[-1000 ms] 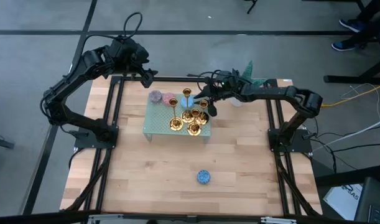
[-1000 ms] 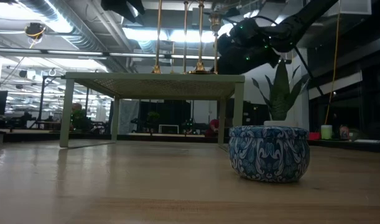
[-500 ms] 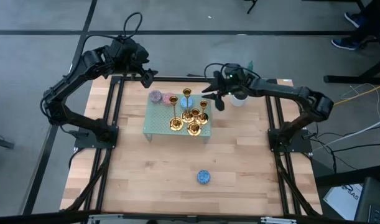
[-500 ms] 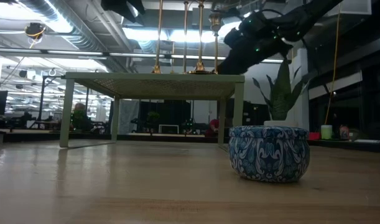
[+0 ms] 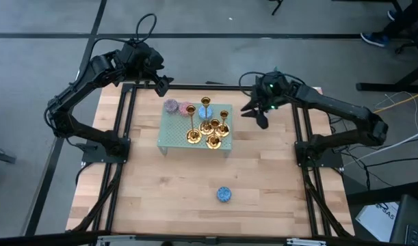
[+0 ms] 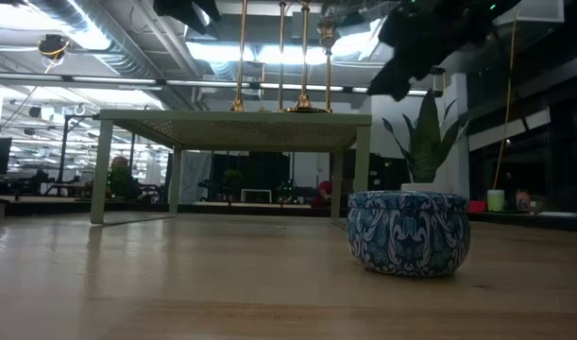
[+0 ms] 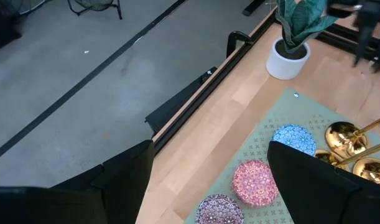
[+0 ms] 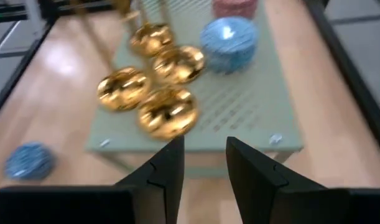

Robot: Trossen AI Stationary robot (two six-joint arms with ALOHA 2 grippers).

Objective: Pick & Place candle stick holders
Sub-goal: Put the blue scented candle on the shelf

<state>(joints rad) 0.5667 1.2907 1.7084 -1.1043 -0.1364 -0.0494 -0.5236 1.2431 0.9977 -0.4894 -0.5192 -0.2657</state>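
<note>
1. The four candle stick holders [image 5: 209,127] stand clustered on the pale green perforated stand [image 5: 171,137], toward its right half, with their flared bases touching or nearly so.
2. They look like polished brass: probably rigid, fairly light, top-heavy and slippery. With the bases crowded, the thin stem is likely the best place to pinch, low enough to resist tipping, and the neighbours are easily knocked.
3. Three round speckled candles, purple-grey [image 5: 170,106], pink [image 5: 187,108] and blue [image 5: 206,111], sit along the stand's far edge beside the holders.
4. The right end effector [image 5: 258,116] hangs over the worktop [image 5: 167,191] just right of the stand, its fingers [image 8: 168,165] narrowly parted with nothing between them.
5. The left end effector [image 5: 161,85] waits above the stand's far left corner, spread wide and empty.
6. A blue patterned tin [image 5: 224,195] sits alone near the front; a potted plant [image 7: 294,37] stands at the far right.
</note>
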